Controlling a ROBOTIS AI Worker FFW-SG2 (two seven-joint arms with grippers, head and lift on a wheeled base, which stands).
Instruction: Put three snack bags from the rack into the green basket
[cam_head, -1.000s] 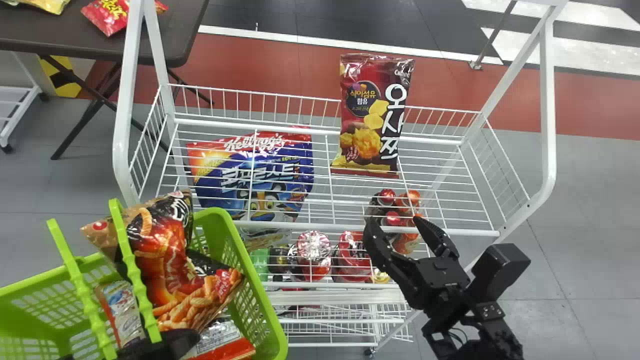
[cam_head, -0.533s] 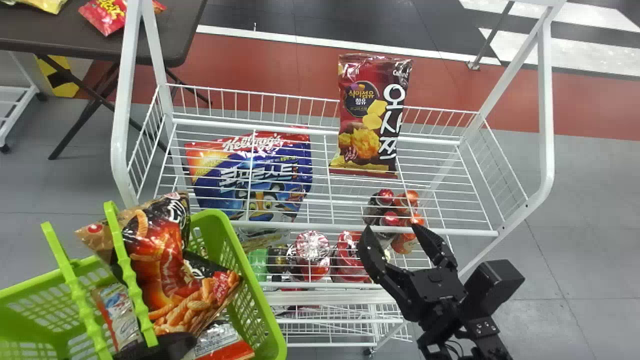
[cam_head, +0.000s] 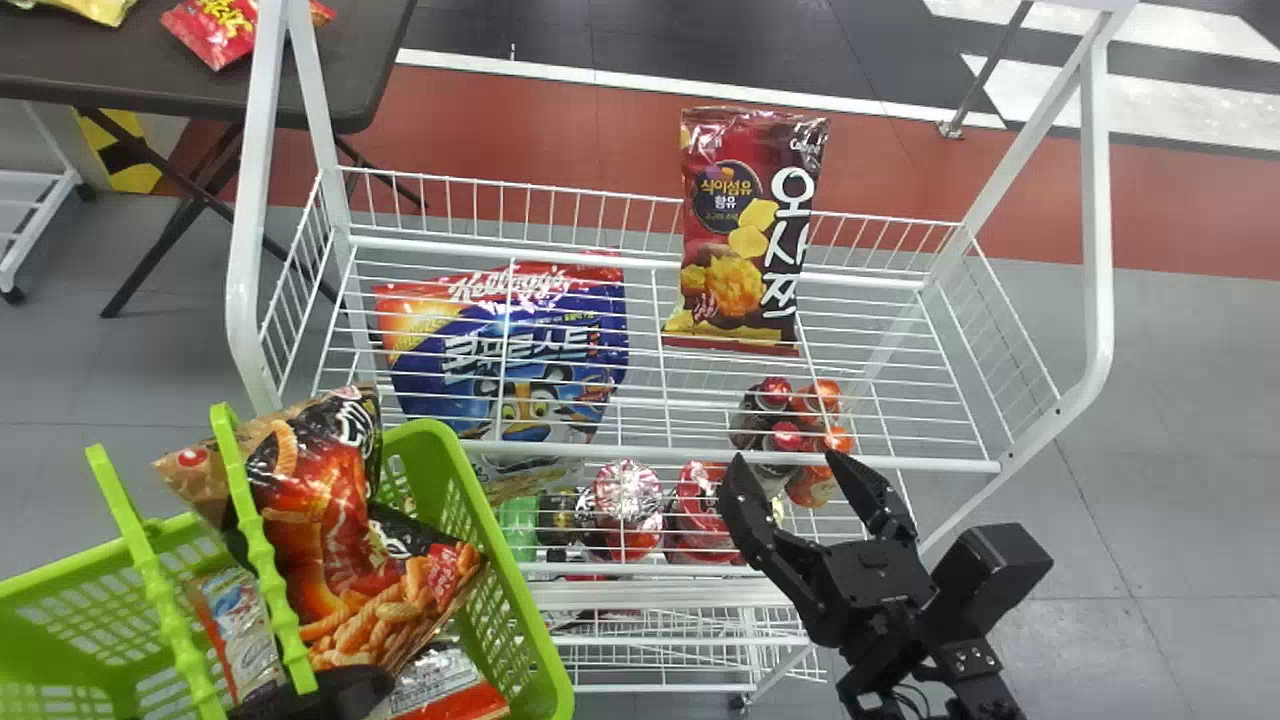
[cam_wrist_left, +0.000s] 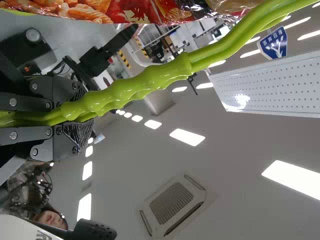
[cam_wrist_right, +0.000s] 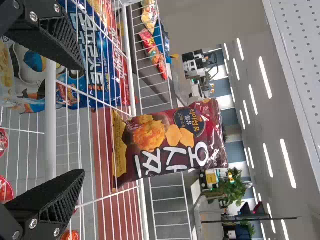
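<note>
While I hold my right claw (cam_head: 786, 459) spread at the front rail of the rack (cam_head: 640, 452), the maroon bag (cam_head: 742, 235) stands beyond it, apart from its fingertips, on the top shelf by the back rail. From my right wrist view, that bag is straight out ahead of the parted fingers. The blue cereal bag (cam_head: 500, 350) lies farther left beneath the same shelf, while cans (cam_head: 775, 395) sit on a level below, just past the right claw. Well to that claw's left I have the green basket (cam_head: 520, 610), with orange-and-black snack bags (cam_head: 325, 510) piled in it. My left claw (cam_head: 312, 693) is pinching the basket's handle (cam_wrist_left: 135, 85). Far off, beyond and left of the right claw, a red packet (cam_head: 212, 30) rests on a dark surface (cam_head: 120, 75).
</note>
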